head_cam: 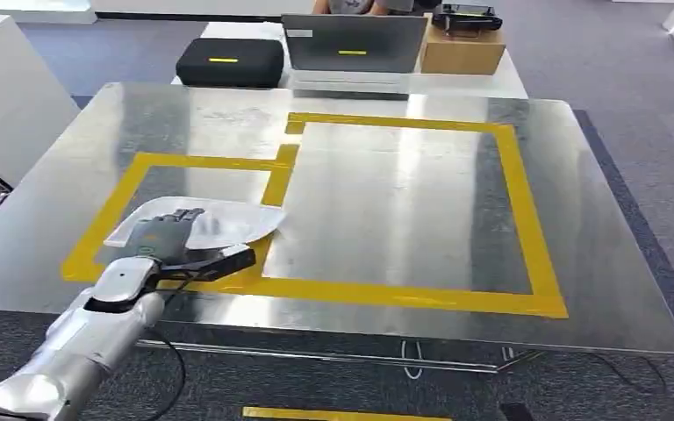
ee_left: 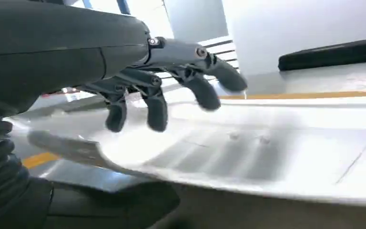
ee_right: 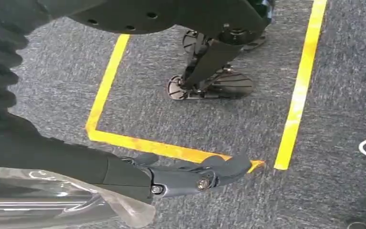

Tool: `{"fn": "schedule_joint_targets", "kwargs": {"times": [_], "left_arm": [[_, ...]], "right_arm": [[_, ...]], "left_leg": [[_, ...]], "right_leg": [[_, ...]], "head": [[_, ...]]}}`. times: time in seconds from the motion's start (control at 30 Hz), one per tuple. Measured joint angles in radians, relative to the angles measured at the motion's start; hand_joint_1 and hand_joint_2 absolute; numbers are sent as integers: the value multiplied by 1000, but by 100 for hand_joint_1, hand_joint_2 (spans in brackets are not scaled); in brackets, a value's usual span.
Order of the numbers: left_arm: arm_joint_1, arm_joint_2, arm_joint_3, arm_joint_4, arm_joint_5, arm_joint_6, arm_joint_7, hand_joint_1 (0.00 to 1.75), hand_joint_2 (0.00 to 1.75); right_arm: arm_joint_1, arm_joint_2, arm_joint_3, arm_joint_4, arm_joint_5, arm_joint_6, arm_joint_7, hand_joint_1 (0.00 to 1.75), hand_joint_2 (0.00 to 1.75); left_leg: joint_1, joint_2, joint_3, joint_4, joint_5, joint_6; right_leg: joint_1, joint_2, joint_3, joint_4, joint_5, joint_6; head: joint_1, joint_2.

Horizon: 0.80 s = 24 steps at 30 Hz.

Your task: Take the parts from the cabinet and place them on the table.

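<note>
A thin white, plastic-looking part (head_cam: 219,219) lies on the steel table (head_cam: 386,193), inside the smaller yellow-taped rectangle at the front left. My left hand (head_cam: 171,241) is over the part's near end. In the left wrist view its dark fingers (ee_left: 157,107) are spread just above the part (ee_left: 267,148) and do not touch it, while the thumb (ee_left: 124,202) lies below the part's near edge. My right hand (ee_right: 190,174) hangs over the carpet with its fingers stretched out. A silvery thing in clear plastic (ee_right: 62,200) lies against it; whether it is held is unclear.
A larger yellow-taped rectangle (head_cam: 527,210) takes up the table's middle and right. Behind the table stand a black case (head_cam: 228,61), a laptop (head_cam: 351,44) and a cardboard box (head_cam: 461,48). A white cabinet (head_cam: 0,114) stands on the left. Yellow floor tape (ee_right: 300,86) crosses the carpet.
</note>
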Motion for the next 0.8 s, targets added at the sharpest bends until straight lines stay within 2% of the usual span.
{"fn": "schedule_joint_targets", "kwargs": {"times": [0.23,0.27,0.43,0.5,0.6,0.67,0.73,0.8], "left_arm": [[-14,-10,-6,16,-12,11,5,0,175],[-14,-12,-6,17,-19,18,13,0,0],[-7,-19,-6,15,-37,45,29,0,0],[25,-22,-5,-25,0,97,-17,0,0],[121,-38,-3,-173,110,187,-117,0,0],[221,-53,-3,-329,198,221,-174,0,0],[292,-66,-5,-449,220,223,-187,0,0],[335,-69,-5,-517,260,236,-214,0,0]], "right_arm": [[2,0,0,0,0,0,-5,0,0],[2,0,0,0,0,-1,-6,0,0],[4,0,-1,0,-3,-7,-7,0,0],[7,0,-3,0,-11,-10,-7,0,0],[11,0,-14,0,-24,-13,-7,0,0],[17,1,-24,0,-29,-16,-8,0,0],[25,3,-30,-2,-31,-16,-8,0,0],[25,5,-32,-2,-33,-16,-8,0,0]], "left_leg": [[1,0,0,-1,0,0],[1,0,0,-1,0,0],[1,0,0,-1,0,0],[1,0,0,-1,0,0],[0,0,0,-1,0,0],[0,0,0,-1,-2,1],[0,0,0,-1,-2,1],[-2,0,-1,0,-3,2]], "right_leg": [[1,-1,0,1,0,0],[1,-1,0,1,0,0],[1,-1,0,1,0,0],[0,-1,1,0,0,0],[0,-1,1,0,0,0],[-1,0,0,0,-2,0],[-1,-1,0,0,-3,2],[-1,-1,0,-1,-3,2]], "head": [[0,0],[0,0],[0,0],[0,0],[0,0],[0,0],[1,0],[0,0]]}}
